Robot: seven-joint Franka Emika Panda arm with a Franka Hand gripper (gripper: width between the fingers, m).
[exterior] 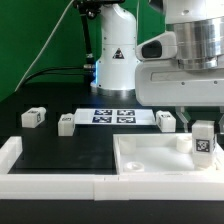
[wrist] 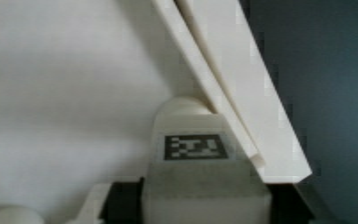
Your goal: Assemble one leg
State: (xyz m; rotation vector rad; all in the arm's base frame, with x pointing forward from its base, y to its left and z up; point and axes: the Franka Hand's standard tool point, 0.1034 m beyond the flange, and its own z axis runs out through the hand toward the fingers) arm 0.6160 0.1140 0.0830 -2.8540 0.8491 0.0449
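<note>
My gripper (exterior: 203,128) is shut on a leg (exterior: 203,141), a small white block with a black-and-white tag, and holds it upright over the near right corner of the large white square tray-like part (exterior: 150,160). In the wrist view the leg (wrist: 197,140) fills the space between the dark fingers (wrist: 126,198), its rounded end close to the tray's raised rim (wrist: 229,70). Three more legs lie on the black table: two at the left (exterior: 33,117) and one at the right (exterior: 166,121).
The marker board (exterior: 112,117) lies at the back of the table before the robot base (exterior: 112,60). Long white border bars (exterior: 45,180) run along the front and left edges. A green backdrop stands behind.
</note>
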